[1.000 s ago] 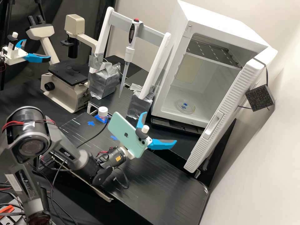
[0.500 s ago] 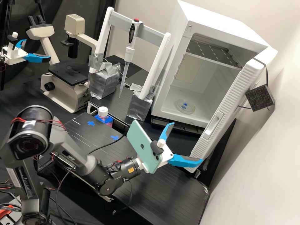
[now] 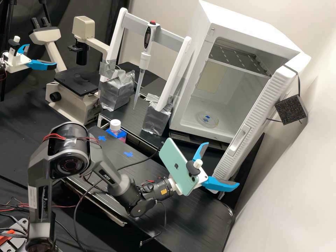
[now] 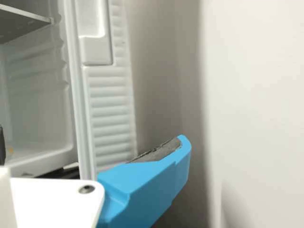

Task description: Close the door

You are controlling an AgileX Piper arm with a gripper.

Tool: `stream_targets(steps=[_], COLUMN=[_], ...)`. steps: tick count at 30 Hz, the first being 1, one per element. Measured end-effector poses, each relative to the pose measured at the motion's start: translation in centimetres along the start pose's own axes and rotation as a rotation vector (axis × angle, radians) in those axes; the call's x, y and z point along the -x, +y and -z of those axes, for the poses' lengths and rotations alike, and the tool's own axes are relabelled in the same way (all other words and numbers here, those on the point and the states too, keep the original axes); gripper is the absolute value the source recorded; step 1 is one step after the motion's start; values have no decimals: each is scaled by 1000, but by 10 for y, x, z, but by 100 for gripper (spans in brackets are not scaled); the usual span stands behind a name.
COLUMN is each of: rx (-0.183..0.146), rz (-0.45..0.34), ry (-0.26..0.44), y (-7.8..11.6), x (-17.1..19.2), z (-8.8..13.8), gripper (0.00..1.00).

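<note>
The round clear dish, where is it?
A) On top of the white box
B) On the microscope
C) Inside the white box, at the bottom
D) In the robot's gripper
C: the dish sits on the inside floor of the white box, and you can see it because the door is open.

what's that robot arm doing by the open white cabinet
The robot arm holds its claw, open and empty, near the lower part of the white cabinet's door, seemingly to close it. The door stands wide open, with a round clear dish inside the cabinet, so closing it is yet to be done.
</note>
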Motion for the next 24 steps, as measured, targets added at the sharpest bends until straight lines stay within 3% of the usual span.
stream_targets(steps=[6, 14, 24], rx=[-7, -62, -90], rz=[30, 39, 131], ry=[15, 21, 110], y=[-9, -9, -24], x=[-8, -6, 30], z=[0, 2, 49], gripper=[100, 100, 100])
